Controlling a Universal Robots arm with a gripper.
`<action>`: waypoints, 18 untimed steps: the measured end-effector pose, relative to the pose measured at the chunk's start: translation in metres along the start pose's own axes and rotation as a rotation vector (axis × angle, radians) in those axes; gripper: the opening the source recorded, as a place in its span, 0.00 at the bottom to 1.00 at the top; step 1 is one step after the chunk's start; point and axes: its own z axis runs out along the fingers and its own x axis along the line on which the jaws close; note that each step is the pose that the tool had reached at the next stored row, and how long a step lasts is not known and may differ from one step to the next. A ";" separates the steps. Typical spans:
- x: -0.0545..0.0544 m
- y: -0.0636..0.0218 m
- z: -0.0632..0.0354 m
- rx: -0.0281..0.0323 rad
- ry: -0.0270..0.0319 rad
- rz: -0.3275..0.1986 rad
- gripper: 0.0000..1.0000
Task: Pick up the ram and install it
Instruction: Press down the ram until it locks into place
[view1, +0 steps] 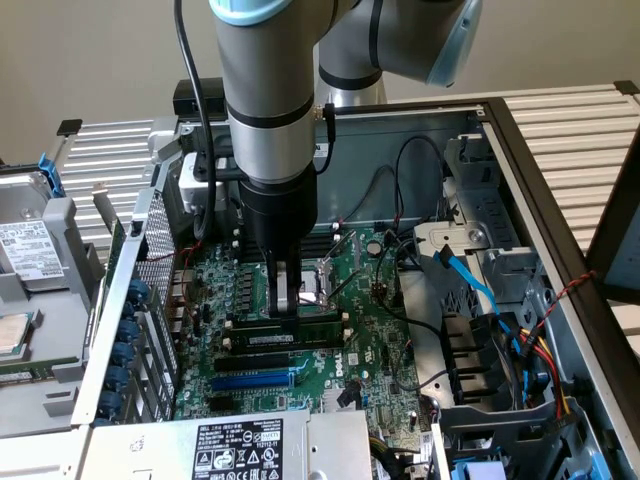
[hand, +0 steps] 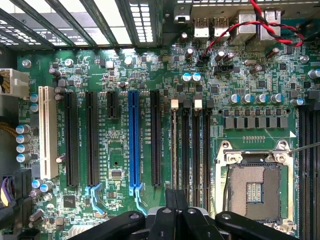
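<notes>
Here the gripper (view1: 287, 300) is pressed together, fingertips on the top edge of the ram (view1: 285, 338), which sits in a black memory slot on the motherboard (view1: 370, 330). Stick judged light, stiff, fragile; handle by its edges.

The gripper (view1: 287, 300) stands low over the motherboard (view1: 370, 330), hemmed by black cables (view1: 400, 170) on the exterior view's right and a drive cage (view1: 500, 300) beyond. The perforated chassis wall (view1: 140, 290) closes the exterior view's left. Above the blue slot (view1: 252, 380) the way stands free.
</notes>
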 end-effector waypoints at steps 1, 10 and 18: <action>0.000 0.0000 0.0000 0.0000 0.0000 0.000 0.10; 0.000 0.0000 0.0012 -0.0002 0.0003 0.000 0.10; 0.000 0.0000 0.0022 -0.0001 0.0000 0.000 0.10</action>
